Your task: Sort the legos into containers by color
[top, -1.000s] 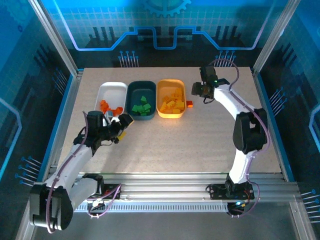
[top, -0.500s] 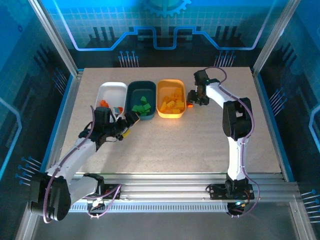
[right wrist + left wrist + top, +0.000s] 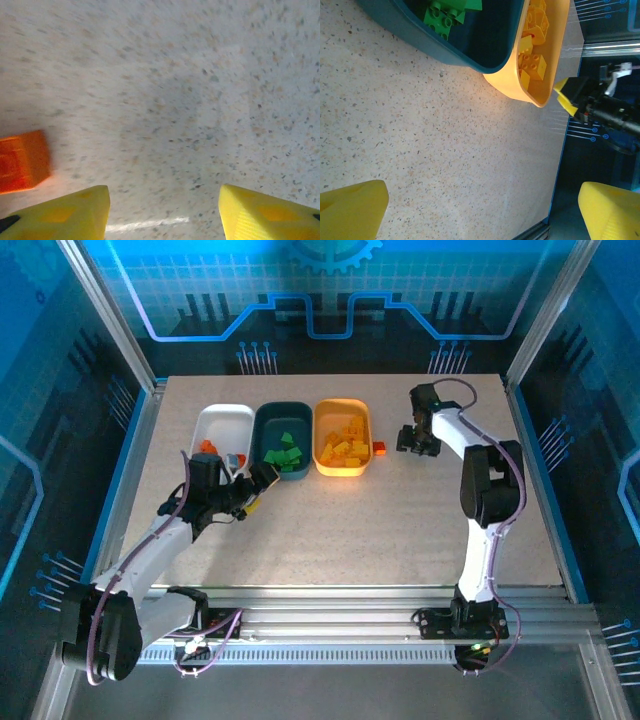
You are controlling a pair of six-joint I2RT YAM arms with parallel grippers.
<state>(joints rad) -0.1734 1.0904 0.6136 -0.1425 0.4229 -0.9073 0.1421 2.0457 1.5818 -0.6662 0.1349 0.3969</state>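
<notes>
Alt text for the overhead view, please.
Three tubs in a row on a table: white tub holding red bricks, teal tub green bricks, orange tub yellow bricks. One loose red brick lies on the table beside the orange tub, with the right gripper close on its right. The left gripper sits at the near ends of the white and teal tubs.

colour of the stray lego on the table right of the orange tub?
Red-orange. The small plastic lego brick shows best in the right wrist view.

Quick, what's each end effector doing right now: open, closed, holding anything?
Left end effector: open, holding nothing.
Right end effector: open, holding nothing; the red brick lies outside its fingers.
</notes>
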